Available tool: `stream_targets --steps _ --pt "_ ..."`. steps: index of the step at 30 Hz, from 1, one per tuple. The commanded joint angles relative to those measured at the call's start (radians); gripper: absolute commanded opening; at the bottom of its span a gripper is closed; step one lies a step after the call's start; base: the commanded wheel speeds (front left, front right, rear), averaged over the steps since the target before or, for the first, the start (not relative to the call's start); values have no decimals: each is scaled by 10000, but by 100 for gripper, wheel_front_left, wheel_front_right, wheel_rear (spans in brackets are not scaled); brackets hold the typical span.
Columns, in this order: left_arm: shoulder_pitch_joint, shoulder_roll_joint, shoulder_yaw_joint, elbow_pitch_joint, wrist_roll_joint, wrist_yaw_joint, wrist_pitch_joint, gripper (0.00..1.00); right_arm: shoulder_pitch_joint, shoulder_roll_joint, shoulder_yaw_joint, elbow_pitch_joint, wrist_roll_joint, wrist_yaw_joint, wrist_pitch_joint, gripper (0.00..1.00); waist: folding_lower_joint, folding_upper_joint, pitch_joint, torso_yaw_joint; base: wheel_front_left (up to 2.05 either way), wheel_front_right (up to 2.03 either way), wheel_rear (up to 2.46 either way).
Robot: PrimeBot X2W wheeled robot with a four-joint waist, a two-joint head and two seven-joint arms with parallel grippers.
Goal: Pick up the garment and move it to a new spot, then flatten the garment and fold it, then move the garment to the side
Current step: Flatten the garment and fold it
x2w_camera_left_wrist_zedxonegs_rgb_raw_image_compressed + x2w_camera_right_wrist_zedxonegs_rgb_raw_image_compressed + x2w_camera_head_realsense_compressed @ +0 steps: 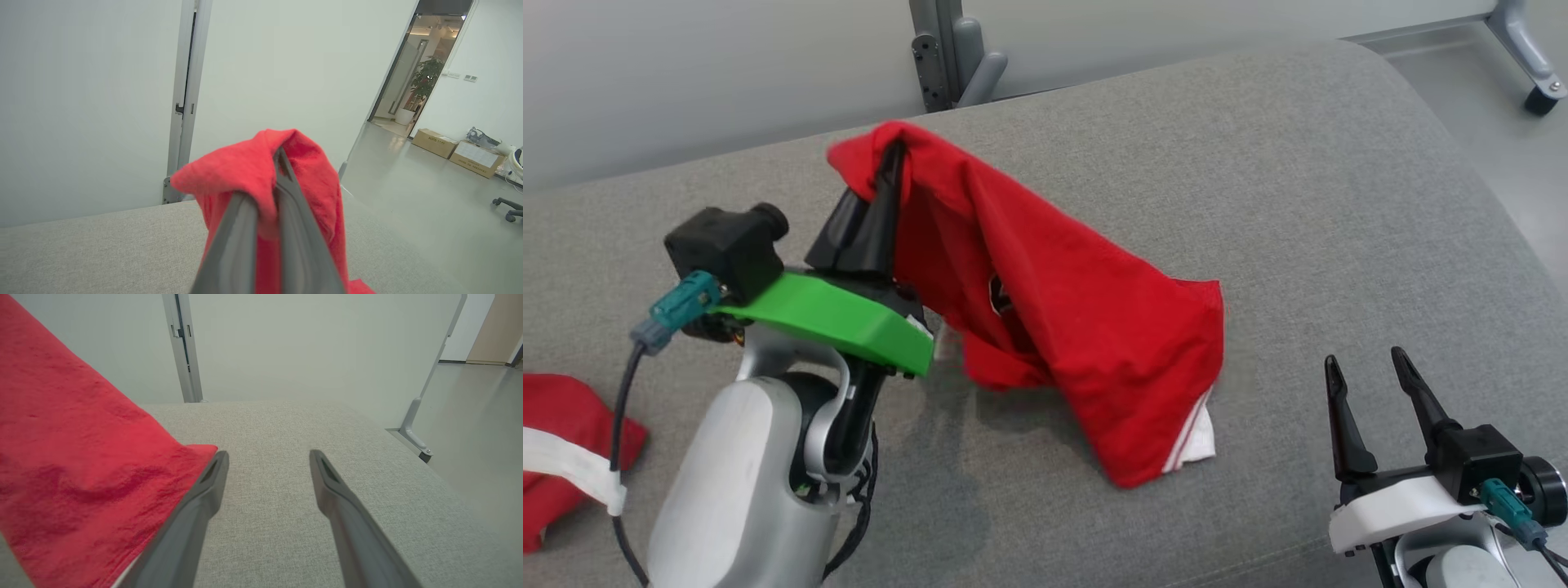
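The left gripper [892, 159], jaws clamped on the garment's [1078, 327] top end, holds it tented above the cushion [1339, 204], its length slanting down to a hem lying nearest the right gripper [1368, 363], whose jaws stand apart.

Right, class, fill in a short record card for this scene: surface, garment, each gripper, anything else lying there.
surface: grey padded top
garment: red garment, one end held up, the rest draped down onto the top
left gripper: shut on the garment's raised end
right gripper: open, holding nothing, right of the garment
other item: red cloth with white band, lower left
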Motion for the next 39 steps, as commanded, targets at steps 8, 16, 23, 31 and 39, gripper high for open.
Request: stream_targets --steps 8,16,23,31,39 --pt "-1140 212 -64 -1025 423 266 585 0 75 -52 80 50 6 -3 -37 100 0 0 -221 164 0 0 0" --pt "-997 29 -448 -1253 525 224 529 0 146 -38 90 76 84 -3 -37 100 0 0 -269 76 0 0 0" --pt "841 -117 -1750 -553 -8 -345 788 0 159 -11 55 107 120 -3 -37 100 0 0 -183 46 0 0 0" --pt "3151 88 -2904 985 -984 -1158 713 0 164 13 -159 143 140 -3 -37 100 0 0 40 354 0 0 0" --pt "2762 -483 -4917 2672 -1894 -1495 -199 0 -100 25 103 270 134 -3 -37 100 0 0 96 680 0 0 0"
